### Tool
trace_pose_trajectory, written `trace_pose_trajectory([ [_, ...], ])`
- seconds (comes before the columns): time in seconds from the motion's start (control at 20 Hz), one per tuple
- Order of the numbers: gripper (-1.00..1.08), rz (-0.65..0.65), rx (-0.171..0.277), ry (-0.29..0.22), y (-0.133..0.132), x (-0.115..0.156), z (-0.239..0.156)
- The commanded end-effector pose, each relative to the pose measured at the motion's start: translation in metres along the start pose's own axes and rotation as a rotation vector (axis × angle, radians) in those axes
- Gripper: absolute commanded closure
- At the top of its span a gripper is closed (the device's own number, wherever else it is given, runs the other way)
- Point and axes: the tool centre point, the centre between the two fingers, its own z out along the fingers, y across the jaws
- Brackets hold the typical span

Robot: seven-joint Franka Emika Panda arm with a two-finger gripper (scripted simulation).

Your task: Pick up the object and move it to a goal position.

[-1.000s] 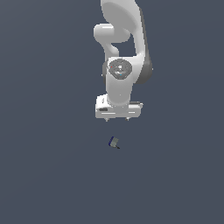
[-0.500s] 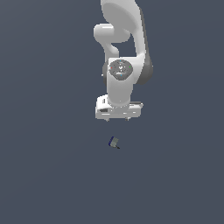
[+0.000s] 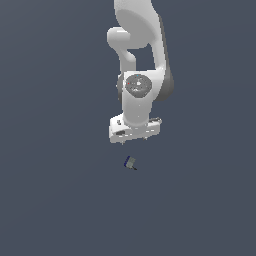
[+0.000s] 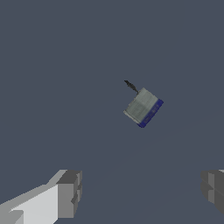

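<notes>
The object (image 3: 130,163) (a small grey block with a dark blue edge and a thin dark tip) is seen lying by itself on the plain dark grey floor (image 3: 55,200), touched by nothing. The gripper (image 3: 134,140) is held above it, pointing down, with a clear gap left between the two. In the wrist view the object (image 4: 143,107) is shown beyond the two grey fingertips (image 4: 69,193), which are spread wide apart with nothing between them.

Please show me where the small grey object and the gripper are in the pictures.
object (image 4: 143,107), wrist view, on its grey face.
object (image 3: 131,162), exterior view, on its grey body.
gripper (image 4: 140,192), wrist view, midway between its fingertips.
</notes>
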Motion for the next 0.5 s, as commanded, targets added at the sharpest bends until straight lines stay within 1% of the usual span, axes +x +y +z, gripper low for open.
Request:
trace_pose_trajectory([
  [0.0, -0.92, -0.061, -0.004, 0.003, 0.001, 0.004, 0.004],
  [0.45, -0.92, -0.32, -0.018, 0.017, 0.007, 0.022, 0.024],
])
